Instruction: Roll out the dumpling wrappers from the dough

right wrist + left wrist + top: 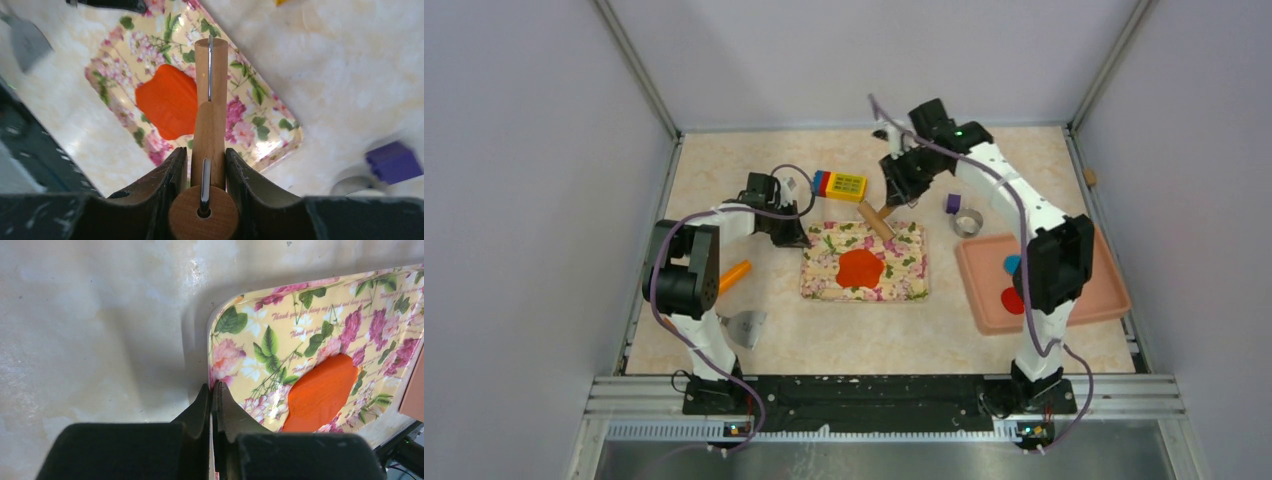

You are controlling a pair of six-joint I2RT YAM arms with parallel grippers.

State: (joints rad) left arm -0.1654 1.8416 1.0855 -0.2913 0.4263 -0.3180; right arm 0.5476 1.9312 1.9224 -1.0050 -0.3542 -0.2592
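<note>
We are working with the dough (860,268), which is lying as a flattened red-orange patch in the middle of the floral tray (911,283) at the centre of the table. Our left gripper (214,390) is pressing its jaws together on the tray's left rim near the far corner, and we are reading that as steadying the tray. Our right gripper (206,152) is clamping the wooden rolling pin (210,125) near one end. The free end is reaching over the far edge of the tray, just beyond the dough and apparently not on it.

We are judging the dough to be soft, light and a little tacky. It is likely to spread under modest pressure, take the mark of anything pushed into it, and stretch or tear if lifted by an edge. So we are not thinking of pinching it. We are letting the pin alone meet it, starting on the thicker middle and rolling outward. The pin is looking stiff and smooth, and held near one end it may be inclined to swivel, so a firm squeeze is suiting it. The glossy tray could be sliding on the table, which is making the left hold useful. Red and blue dumpling wrappers (1012,300) are lying on the pink tray (1084,300) at the right, partly hidden by the right arm, so we are not counting them
</note>
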